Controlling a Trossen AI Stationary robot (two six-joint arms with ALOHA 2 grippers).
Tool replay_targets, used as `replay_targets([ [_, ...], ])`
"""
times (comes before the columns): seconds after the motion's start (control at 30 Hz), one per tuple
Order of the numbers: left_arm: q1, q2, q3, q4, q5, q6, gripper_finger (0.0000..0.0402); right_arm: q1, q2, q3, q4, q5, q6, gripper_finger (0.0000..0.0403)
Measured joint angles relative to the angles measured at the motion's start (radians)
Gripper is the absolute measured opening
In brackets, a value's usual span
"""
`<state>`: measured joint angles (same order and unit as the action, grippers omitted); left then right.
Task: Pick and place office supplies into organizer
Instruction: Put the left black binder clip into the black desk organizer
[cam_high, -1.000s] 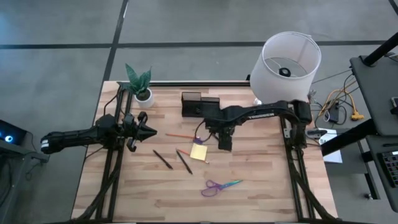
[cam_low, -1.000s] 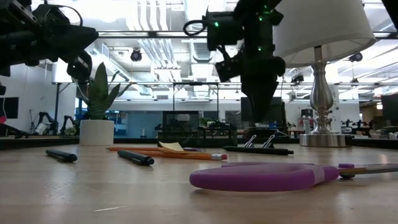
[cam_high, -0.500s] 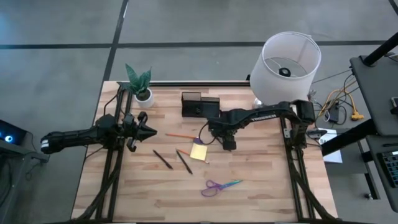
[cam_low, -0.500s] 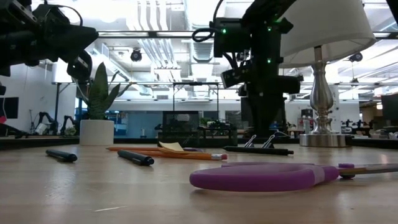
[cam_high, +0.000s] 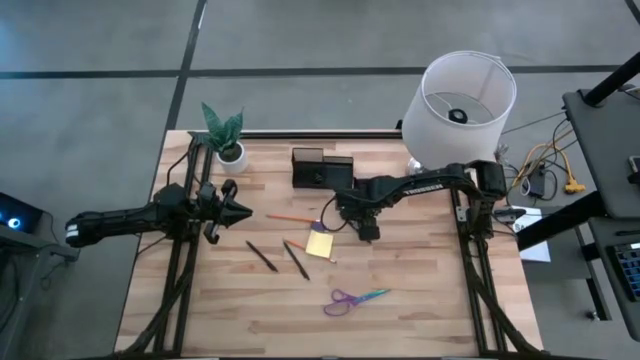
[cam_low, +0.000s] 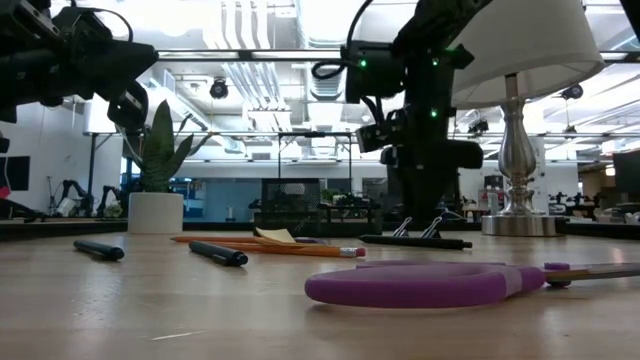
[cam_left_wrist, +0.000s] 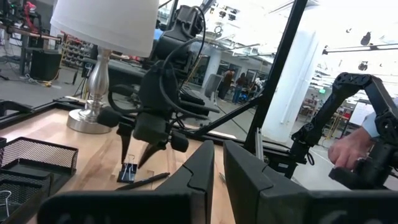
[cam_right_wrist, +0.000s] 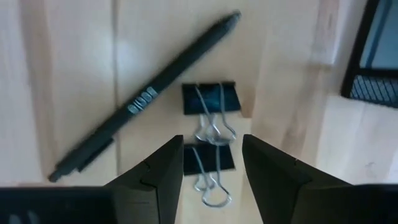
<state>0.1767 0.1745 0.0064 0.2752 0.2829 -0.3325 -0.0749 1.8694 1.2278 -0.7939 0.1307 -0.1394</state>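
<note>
My right gripper points down, open, low over two black binder clips beside a dark pen on the wood. Its fingers stand on either side of the nearer clip without visibly touching it. The black mesh organizer stands toward the far edge. An orange pencil, a yellow sticky-note pad, two dark pens and purple-and-teal scissors lie flat on the table. My left gripper hovers, shut, over the table's left side.
A white pot with a green plant stands at the far left corner and a white lamp at the far right. A person's hand shows beyond the table. Bare wood lies along the near edge around the scissors.
My right gripper has come down toward the binder clips and shifted slightly toward the table's right, and now stands low over them. My left arm and the supplies have stayed where they were.
</note>
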Motion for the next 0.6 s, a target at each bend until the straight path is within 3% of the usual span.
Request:
replay_targets([
  [0.6,0.000,0.000,0.000,0.000,0.000,0.000,0.0020,0.000,0.000,-0.027,0.043,0.000,-0.018,0.0140],
])
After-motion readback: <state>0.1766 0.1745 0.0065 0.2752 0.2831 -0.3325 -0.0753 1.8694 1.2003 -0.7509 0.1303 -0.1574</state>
